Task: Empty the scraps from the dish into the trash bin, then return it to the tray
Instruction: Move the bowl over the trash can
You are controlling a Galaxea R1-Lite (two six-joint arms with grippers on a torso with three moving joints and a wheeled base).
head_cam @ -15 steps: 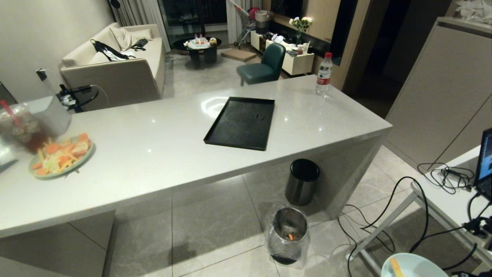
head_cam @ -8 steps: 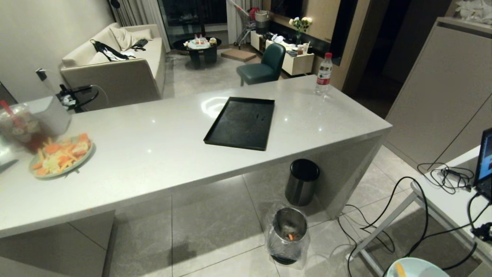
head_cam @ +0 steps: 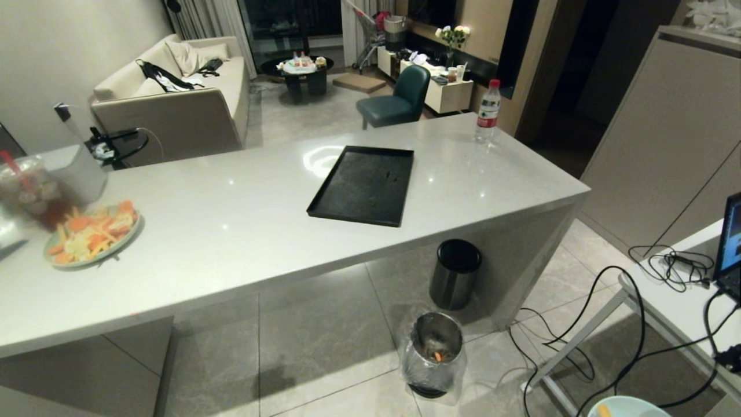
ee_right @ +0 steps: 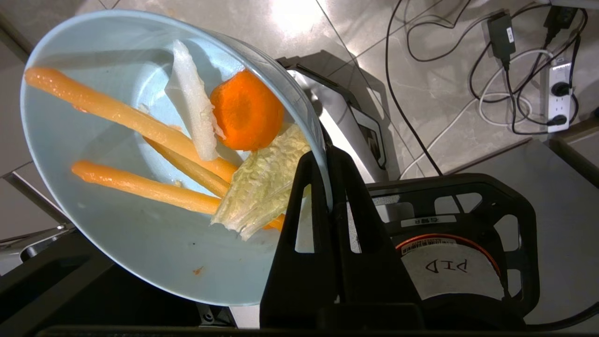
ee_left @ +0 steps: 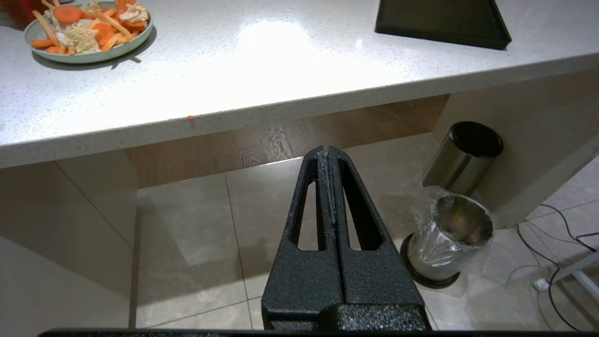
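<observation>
The right gripper (ee_right: pixel 327 154) is clamped on the rim of the dish (ee_right: pixel 140 243), one finger inside the bowl and one outside, and holds it low at the near right of the scene, where only a sliver of its pale blue edge (head_cam: pixel 628 406) shows at the bottom of the head view. The dish sits tilted in the grip over the robot's own black base and the floor tiles. The scraps (ee_right: pixel 196 154) lie inside it: long orange-yellow sticks, a round carrot slice, a white strip and a crinkled piece of pale cabbage gathered near the gripped edge. The trash bin (head_cam: pixel 434 354) stands on the floor in front of the counter's near right corner, lined with a clear bag, with a few orange bits at its bottom; it is to the left of the dish and apart from it. A second, black-topped bin (head_cam: pixel 455 273) stands just beyond it against the counter. The tray (head_cam: pixel 363 185) lies bare on the white counter (head_cam: pixel 231 231), toward its far right part, with a water bottle (head_cam: pixel 488 112) at the far right corner and a green plate of carrot slices (head_cam: pixel 91 234) at the left. The left gripper (ee_left: pixel 327 154) hangs below the counter's near edge, fingers pressed together, holding nothing.
</observation>
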